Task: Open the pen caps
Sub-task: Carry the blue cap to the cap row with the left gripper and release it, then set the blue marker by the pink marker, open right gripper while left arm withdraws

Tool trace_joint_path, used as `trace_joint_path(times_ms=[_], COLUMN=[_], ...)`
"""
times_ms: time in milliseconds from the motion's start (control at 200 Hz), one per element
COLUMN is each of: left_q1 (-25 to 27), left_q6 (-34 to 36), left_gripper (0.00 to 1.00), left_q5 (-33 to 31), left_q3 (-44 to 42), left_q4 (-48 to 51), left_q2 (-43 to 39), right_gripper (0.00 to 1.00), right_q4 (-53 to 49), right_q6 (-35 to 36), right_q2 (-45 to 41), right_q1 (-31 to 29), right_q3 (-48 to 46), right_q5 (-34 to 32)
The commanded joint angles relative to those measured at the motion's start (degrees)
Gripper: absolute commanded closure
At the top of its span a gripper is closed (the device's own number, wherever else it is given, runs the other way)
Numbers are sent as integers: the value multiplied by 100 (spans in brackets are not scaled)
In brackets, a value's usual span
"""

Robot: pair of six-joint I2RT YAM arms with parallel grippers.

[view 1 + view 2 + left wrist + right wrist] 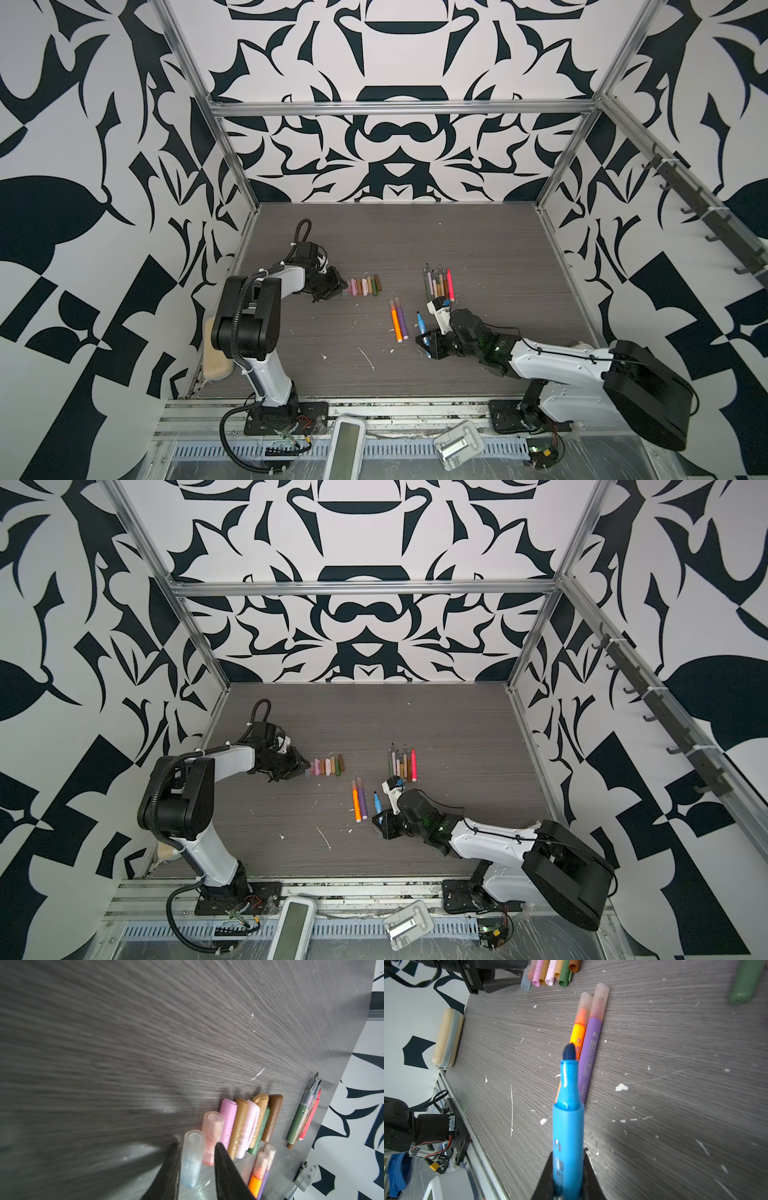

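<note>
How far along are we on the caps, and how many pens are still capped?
Done: a bunch of uncapped pens lies at the right rear, with loose caps rowed on the left. In hand: the right gripper holds the bare-tipped blue pen; the left gripper, part open, holds nothing, its fingers around a pale bluish cap beside that row. Left: the orange pen and the purple pen, both capped, mid-table.

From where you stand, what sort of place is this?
Probably a robot test booth: two arms bolted to a rail, an aluminium frame holding patterned walls, marker pens laid on a grey table.
</note>
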State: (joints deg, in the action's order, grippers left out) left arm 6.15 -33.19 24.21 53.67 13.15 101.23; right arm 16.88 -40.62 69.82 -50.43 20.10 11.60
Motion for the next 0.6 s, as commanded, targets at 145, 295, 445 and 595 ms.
trace_joint_path(times_ms=[145, 295, 445, 595], left_q1=[-68, -88, -86, -88], left_q6=[-18, -105, -306, -179], left_gripper=[69, 70, 69, 65], left_q5=[-295, -231, -191, -92], left_q3=[-57, -155, -287, -151], left_q4=[346, 321, 411, 1131], left_q2=[-195, -421, -1416, -2881], right_gripper=[100, 100, 100, 100], right_q4=[3, -1, -77, -300], right_q6=[-77, -86, -126, -105], right_q2=[-39, -73, -217, -378], right_q1=[16, 18, 25, 289], right_q3=[161, 144, 102, 163], right_q5=[-28, -68, -196, -164])
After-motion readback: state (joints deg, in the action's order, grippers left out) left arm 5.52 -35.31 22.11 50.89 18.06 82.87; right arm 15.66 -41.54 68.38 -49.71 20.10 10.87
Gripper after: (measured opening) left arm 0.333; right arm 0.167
